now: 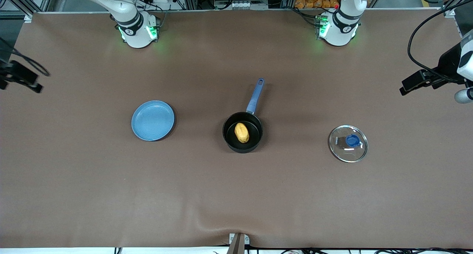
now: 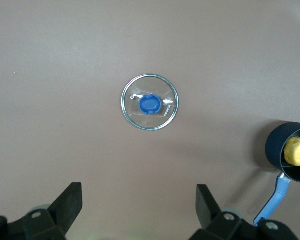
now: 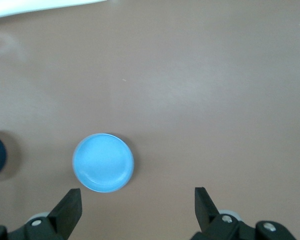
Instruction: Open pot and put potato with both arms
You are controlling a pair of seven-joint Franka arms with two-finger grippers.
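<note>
The black pot (image 1: 242,132) stands open mid-table, its blue handle (image 1: 255,96) pointing toward the robots' bases. The yellow-orange potato (image 1: 241,132) lies inside it. The glass lid (image 1: 348,143) with its blue knob lies flat on the table toward the left arm's end. My left gripper (image 2: 138,205) is open and empty, held high over that end, with the lid (image 2: 150,102) below it and the pot (image 2: 282,150) with the potato (image 2: 295,151) off to one side. My right gripper (image 3: 137,207) is open and empty, high over the right arm's end near the blue plate (image 3: 103,162).
The flat blue plate (image 1: 153,120) lies empty toward the right arm's end, level with the pot. The brown table cover (image 1: 236,195) has a small ripple at its edge nearest the front camera. Both arms' black hands show at the side edges of the front view.
</note>
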